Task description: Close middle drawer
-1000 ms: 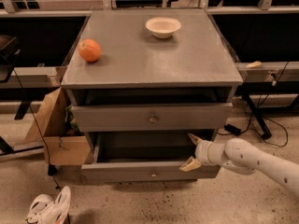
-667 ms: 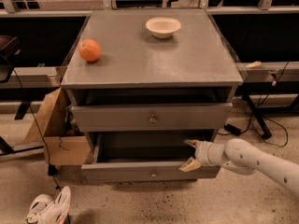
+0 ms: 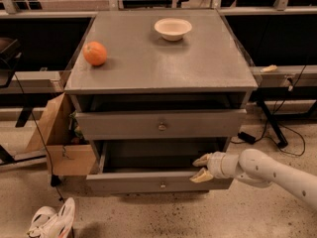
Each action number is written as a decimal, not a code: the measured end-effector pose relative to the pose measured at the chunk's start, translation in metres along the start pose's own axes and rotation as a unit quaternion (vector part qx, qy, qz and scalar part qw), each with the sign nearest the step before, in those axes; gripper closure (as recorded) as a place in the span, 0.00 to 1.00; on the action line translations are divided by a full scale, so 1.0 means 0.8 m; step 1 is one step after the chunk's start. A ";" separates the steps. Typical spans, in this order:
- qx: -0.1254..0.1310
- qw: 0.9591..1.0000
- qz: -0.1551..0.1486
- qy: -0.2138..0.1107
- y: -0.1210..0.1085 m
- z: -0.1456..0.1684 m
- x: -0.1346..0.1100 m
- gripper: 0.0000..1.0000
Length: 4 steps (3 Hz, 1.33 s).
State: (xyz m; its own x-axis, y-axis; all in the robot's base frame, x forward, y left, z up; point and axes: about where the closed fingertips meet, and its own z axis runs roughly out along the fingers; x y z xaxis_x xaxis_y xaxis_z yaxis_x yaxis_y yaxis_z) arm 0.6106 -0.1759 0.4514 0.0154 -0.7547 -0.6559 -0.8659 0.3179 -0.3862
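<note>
Grey middle drawer point(image 3: 129, 181) stands pulled well out; the end effector point(image 3: 202, 167), fingers spread apart, sits at its front rim. Closing push not yet done.

So my arm point(image 3: 280, 173) comes in from the lower right corner of the view, white and chunky, and it slopes up toward the left until the wrist point(image 3: 221, 164) sits pretty much level. My gripper point(image 3: 202, 168) is low down, a bit right of centre, and it points left. Its two tan fingers point(image 3: 200, 159) are spread apart, one above the other, with a clear gap between them.
</note>
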 end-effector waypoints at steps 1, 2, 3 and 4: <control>-0.002 1.000 0.000 0.000 0.002 -0.001 0.000 1.00; -0.003 1.000 0.001 0.000 0.007 -0.004 0.001 0.81; -0.004 1.000 0.003 0.000 0.011 -0.007 0.002 0.59; -0.008 1.000 0.009 -0.006 0.014 -0.016 -0.001 0.35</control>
State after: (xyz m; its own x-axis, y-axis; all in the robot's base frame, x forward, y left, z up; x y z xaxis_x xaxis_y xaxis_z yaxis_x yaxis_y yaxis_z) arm 0.5944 -0.1794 0.4558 0.0045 -0.7422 -0.6702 -0.8740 0.3227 -0.3633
